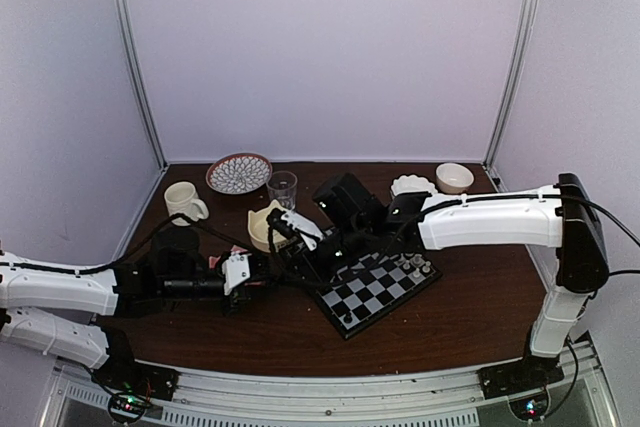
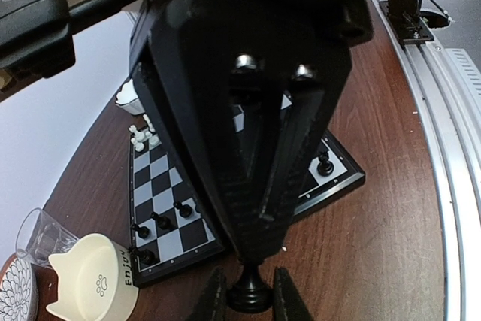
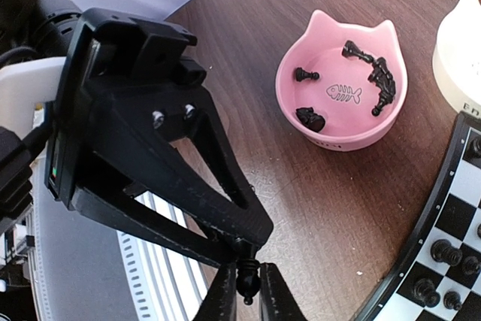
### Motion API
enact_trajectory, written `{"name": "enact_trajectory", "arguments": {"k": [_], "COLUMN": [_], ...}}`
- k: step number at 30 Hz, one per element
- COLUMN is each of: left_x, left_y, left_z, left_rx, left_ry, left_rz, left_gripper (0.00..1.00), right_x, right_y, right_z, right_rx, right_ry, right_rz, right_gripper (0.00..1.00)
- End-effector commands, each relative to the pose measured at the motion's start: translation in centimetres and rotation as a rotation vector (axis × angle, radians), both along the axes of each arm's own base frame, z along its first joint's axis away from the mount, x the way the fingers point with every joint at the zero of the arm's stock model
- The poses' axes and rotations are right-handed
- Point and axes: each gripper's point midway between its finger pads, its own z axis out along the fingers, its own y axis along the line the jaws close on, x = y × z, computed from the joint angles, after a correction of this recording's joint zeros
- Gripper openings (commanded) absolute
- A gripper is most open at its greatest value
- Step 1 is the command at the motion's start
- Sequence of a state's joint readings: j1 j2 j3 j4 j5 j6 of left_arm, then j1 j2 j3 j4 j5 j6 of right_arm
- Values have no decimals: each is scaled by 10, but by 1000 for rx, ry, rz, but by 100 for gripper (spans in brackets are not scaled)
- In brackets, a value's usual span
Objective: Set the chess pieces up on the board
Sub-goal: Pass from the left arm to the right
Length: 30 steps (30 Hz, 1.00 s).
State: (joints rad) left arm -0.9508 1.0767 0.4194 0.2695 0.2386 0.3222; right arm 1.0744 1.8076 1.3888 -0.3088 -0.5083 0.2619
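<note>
**A:** What's there, biggest thing first?
**B:** A brown table (image 1: 460, 317). The left arm (image 1: 60, 287) and right arm (image 1: 490, 222) reach across it. The board (image 1: 375, 287) lies flat on it, turned at an angle, right of centre. The arms meet just off its left corner.
**A:** Bowls?
**B:** A pink cat-eared bowl (image 3: 342, 88) sits on the wood near the board, with a handful of black chess pieces (image 3: 376, 73) loose inside. A cream bowl (image 2: 90, 283) stands just beside the board's edge, with a glass (image 2: 41, 234) by it.
**A:** And the grippers?
**B:** The left gripper (image 2: 249, 282) is squeezed narrow on the base of one black piece (image 2: 249, 295), held over bare wood next to the board. The right gripper (image 3: 248, 285) has its fingers pressed against that same piece from the opposite side, so both have hold of it.
**A:** Anything on the squares?
**B:** A few black pieces (image 2: 161, 221) stand along the edge by the cream bowl. A lone black piece (image 2: 325, 163) stands near another edge, and white pieces (image 2: 143, 134) are in the far corner.
</note>
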Motion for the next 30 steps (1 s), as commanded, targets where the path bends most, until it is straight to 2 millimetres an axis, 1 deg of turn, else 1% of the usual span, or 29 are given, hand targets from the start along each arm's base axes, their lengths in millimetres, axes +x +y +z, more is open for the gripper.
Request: {"name": "enact_trajectory", "arguments": {"k": [1,2,3,5,6,7,8,9,11,13,16,21,24,27,30], "left_x": [0,0,1,1,1,2,3,5,8,13,25,47,53,63,70], "left_y": [-7,-7,-7,-7,-7,-7,-7,-6,-4,-2,5,22,32,43,52], "left_z": [26,26,26,25,25,25,25,25,27,28,30,37,42,47,48], "left_rx": [-80,-80,-80,-81,-81,-81,-81,-82,-86,-95,-105,-122,-149,-174,-179], "left_ry": [-34,-34,-33,-33,-30,-31,-32,-30,-27,-23,-10,-5,5,13,12], "left_rz": [-15,-15,-14,-12,-7,-4,4,14,40,78,167,334,396,490,556], "left_gripper": [9,10,12,21,29,40,49,56,63,67,69,72,74,77,78], "right_x": [7,8,8,9,10,13,17,23,31,38,50,71,86,98,108], "right_y": [4,4,3,3,3,1,-2,-6,-14,-20,-28,-32,-33,-34,-36], "right_z": [8,9,9,12,13,13,12,11,7,4,-8,-27,-32,-38,-43], "right_rx": [13,15,15,20,17,2,-28,-56,-122,-187,-292,-442,-498,-554,-600], "right_ry": [-18,-19,-18,-23,-29,-41,-57,-76,-96,-104,-123,-146,-172,-189,-200], "right_rz": [-12,-14,-15,-18,-23,-35,-51,-71,-99,-113,-143,-185,-209,-220,-224], "right_gripper": [9,6,3,0,0,0,0,0,0,0,1,0,0,0,0]}}
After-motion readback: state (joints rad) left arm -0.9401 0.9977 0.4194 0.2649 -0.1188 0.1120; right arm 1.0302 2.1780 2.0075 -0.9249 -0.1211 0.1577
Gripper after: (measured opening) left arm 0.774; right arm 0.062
